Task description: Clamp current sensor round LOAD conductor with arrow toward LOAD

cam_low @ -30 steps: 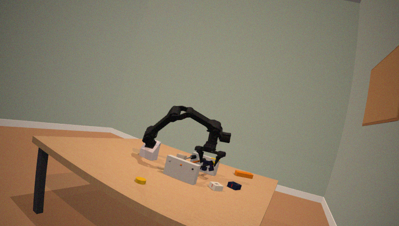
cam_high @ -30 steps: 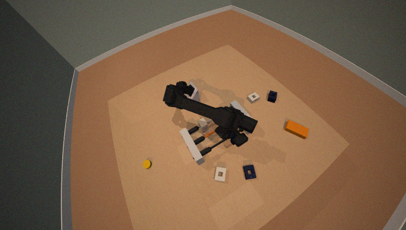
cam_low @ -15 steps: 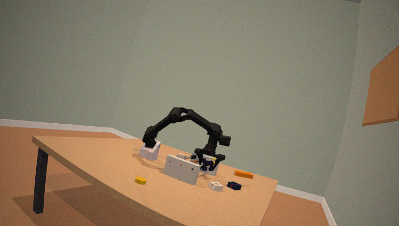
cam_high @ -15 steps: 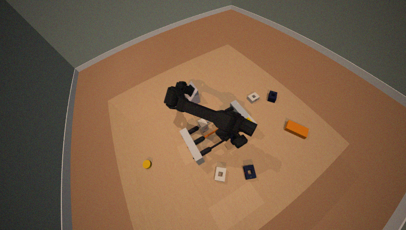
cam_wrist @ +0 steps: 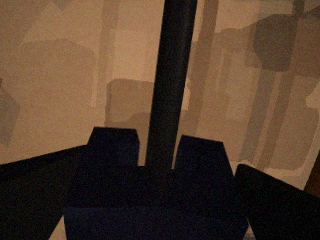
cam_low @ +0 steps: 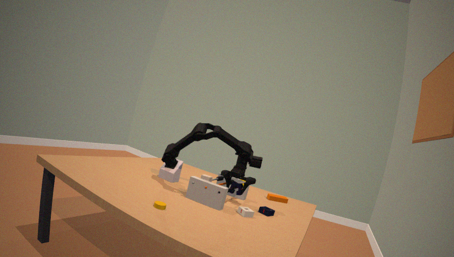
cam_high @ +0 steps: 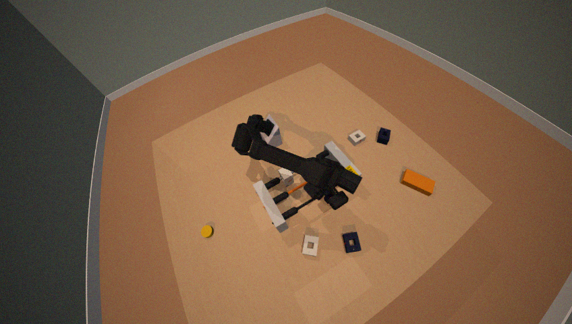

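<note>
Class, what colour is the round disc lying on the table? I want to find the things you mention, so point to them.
The round disc (cam_high: 206, 231) (cam_low: 159, 205) is plain yellow; the top view shows it best.

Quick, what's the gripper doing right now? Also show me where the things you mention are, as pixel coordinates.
Gripper (cam_low: 237, 190) (cam_wrist: 164, 163): open, its fingers on either side of the dark blue sensor (cam_wrist: 158, 222), not clamped on it.

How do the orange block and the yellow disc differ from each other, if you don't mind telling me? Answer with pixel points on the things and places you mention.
The orange block (cam_high: 418, 182) (cam_low: 277, 198) is a long rectangular bar, while the yellow disc (cam_high: 207, 231) (cam_low: 159, 205) is short and round. The orange block is also the larger of the two; the yellow disc is much smaller across. Seen from the top, the orange block lies toward the right, the yellow disc toward the left. Both rest flat on the table, clear of the gripper.
</note>
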Motion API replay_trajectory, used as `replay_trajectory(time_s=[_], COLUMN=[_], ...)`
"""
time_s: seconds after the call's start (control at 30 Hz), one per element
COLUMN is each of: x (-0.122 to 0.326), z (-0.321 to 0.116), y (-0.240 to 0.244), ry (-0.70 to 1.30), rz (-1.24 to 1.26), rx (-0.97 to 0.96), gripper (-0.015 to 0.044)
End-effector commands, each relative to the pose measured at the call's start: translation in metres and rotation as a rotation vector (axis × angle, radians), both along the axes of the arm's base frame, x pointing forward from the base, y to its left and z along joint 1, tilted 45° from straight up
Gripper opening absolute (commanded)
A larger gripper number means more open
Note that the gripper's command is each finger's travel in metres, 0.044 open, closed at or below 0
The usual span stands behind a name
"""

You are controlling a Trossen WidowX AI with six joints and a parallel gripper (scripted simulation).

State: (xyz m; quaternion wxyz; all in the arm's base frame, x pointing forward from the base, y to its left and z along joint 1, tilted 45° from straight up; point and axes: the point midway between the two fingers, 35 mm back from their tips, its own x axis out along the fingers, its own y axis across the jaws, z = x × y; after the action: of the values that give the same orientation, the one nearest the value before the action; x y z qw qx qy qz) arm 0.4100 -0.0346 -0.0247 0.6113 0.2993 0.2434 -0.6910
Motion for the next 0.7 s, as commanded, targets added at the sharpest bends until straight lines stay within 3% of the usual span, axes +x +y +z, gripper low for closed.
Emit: replay_trajectory(time_s=[0.0, 0.47, 0.67], x=[-0.0006, -0.0006, -0.0006], z=[-0.0001, -0.0001, -0.0001], y=[0.0002, 0.0002, 0.0002], ry=[0.002, 0.002, 0.002], rz=[0.0, 0.0, 0.0], rx=[0.0, 0.0, 0.0], gripper=[0.038, 0.0287, 0.0129])
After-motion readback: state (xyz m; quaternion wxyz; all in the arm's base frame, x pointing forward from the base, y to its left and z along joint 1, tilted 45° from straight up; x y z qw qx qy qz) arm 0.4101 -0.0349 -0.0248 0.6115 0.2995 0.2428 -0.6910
